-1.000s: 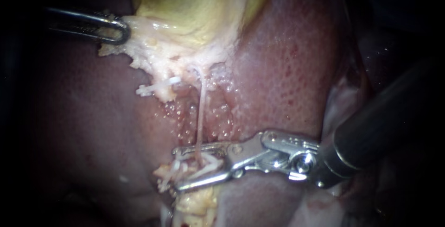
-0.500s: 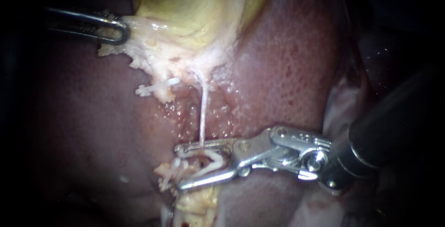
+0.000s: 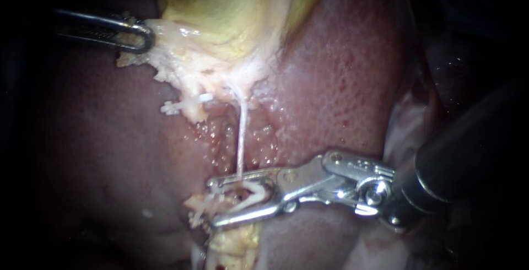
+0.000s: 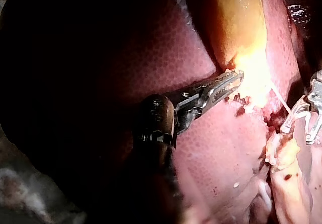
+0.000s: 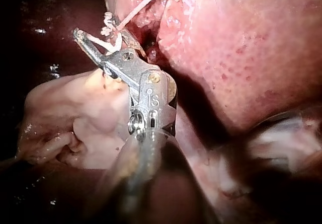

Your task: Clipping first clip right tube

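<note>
Left instrument (image 3: 144,37): clamps the gallbladder (image 3: 231,5) edge.
Right instrument (image 3: 237,195): wide jaws hold a clip (image 3: 250,188) at the tube (image 3: 241,132).
Risk: the thin taut tube may slip outside the clip, or tear.

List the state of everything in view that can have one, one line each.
Left instrument: pincer shut on the gallbladder's pale edge.
Right instrument: pincer spread, holding the loaded clip, astride the tube.
Loaded clip: open, not closed on the tube.
Tube: taut, uncut, running down into the right pincer.
Gallbladder: gripped at its edge.
Upper clip: closed on a stump of tissue.
</note>
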